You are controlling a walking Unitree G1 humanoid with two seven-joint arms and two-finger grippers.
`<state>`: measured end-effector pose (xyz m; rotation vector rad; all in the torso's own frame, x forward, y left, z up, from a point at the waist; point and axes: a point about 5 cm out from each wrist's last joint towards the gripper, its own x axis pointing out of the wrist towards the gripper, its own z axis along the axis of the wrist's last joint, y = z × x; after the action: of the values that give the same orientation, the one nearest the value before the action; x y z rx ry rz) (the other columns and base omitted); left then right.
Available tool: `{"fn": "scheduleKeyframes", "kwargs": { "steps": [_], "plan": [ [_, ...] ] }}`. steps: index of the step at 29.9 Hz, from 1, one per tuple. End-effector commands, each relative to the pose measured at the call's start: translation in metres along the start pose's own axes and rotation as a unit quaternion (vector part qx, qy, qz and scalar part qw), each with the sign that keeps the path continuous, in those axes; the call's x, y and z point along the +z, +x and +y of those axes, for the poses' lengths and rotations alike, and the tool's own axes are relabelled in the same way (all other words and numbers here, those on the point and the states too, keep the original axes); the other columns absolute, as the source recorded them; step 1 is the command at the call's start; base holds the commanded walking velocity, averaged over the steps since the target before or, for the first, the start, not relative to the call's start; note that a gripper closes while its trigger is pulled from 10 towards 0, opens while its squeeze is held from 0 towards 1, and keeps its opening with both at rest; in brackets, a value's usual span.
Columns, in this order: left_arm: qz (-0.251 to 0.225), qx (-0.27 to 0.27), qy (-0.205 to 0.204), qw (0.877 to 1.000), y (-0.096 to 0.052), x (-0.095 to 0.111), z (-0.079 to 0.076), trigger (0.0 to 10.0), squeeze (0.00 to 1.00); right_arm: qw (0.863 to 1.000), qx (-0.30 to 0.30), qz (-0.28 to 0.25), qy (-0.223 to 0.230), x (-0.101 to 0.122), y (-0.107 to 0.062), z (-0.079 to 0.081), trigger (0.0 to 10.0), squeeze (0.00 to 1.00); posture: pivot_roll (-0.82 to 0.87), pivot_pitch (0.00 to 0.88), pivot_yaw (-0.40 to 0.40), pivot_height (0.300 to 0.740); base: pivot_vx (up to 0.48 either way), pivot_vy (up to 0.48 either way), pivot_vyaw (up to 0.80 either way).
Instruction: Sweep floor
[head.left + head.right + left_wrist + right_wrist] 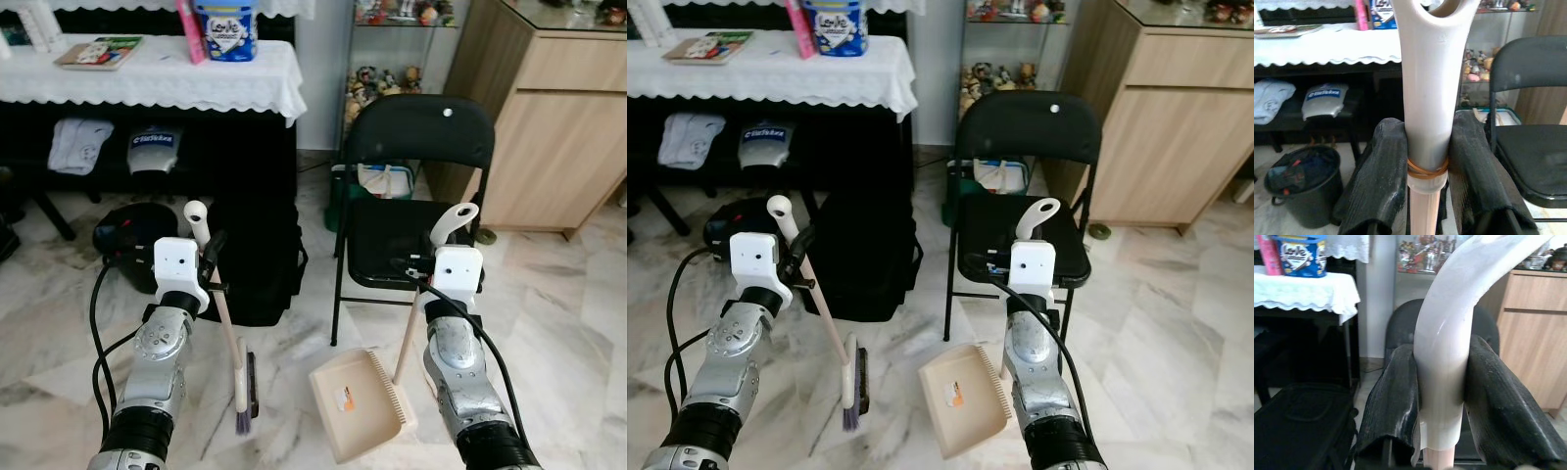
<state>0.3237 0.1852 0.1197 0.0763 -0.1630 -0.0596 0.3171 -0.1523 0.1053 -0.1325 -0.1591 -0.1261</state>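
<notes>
The broom is standing nearly straight up, leaning a little, with its dark brush end resting on the marble floor. The left gripper is squeezing the broom's white handle top between its two black fingers, so the brush is hanging down below that gripper and a bit toward the middle. The dustpan is sitting flat on the floor just beside the brush, and its long stick is going up into the right gripper, which is pinching the curved white grip tight.

What could go wrong? I think the brush could push dirt past the pan if the pan's lip is lifting off the floor. The smooth handles could also be twisting in the fingers, because both grips are high up near the top. The black folding chair is standing close behind the pan, and a black bag is sitting behind the broom, so a big swing could be bumping into them.
</notes>
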Motion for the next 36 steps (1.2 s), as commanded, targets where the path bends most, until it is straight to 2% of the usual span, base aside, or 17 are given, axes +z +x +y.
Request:
{"fn": "scheduleKeyframes", "kwargs": {
  "steps": [1, 9, 21, 36],
  "plan": [
    [-0.022, 0.001, 0.006, 1.000, 0.0027, 0.0087, 0.0031, 10.0, 0.00, 1.000, 0.003, -0.026, 0.003, 0.0101, 0.0037, 0.0034, 10.0, 0.00, -0.07, 0.046, 0.001, 0.740, 0.000, 0.394, 0.00],
    [-0.022, 0.001, 0.008, 1.000, 0.0032, 0.0090, 0.0041, 10.0, 0.00, 1.000, 0.002, -0.025, 0.004, 0.0096, 0.0038, 0.0038, 10.0, 0.00, -0.07, 0.045, 0.006, 0.740, 0.000, 0.360, 0.00],
    [-0.026, -0.008, 0.021, 0.999, 0.0043, 0.0117, 0.0030, 10.0, 0.00, 1.000, -0.001, -0.026, 0.005, 0.0101, 0.0033, 0.0032, 10.0, 0.00, -0.04, 0.057, 0.013, 0.740, 0.000, 0.000, 0.00],
    [-0.025, -0.007, 0.020, 0.999, 0.0027, 0.0105, 0.0021, 10.0, 0.00, 1.000, -0.001, -0.024, 0.004, 0.0094, 0.0030, 0.0026, 10.0, 0.00, -0.04, 0.060, 0.007, 0.740, 0.284, 0.000, 0.00]
  ]
}}
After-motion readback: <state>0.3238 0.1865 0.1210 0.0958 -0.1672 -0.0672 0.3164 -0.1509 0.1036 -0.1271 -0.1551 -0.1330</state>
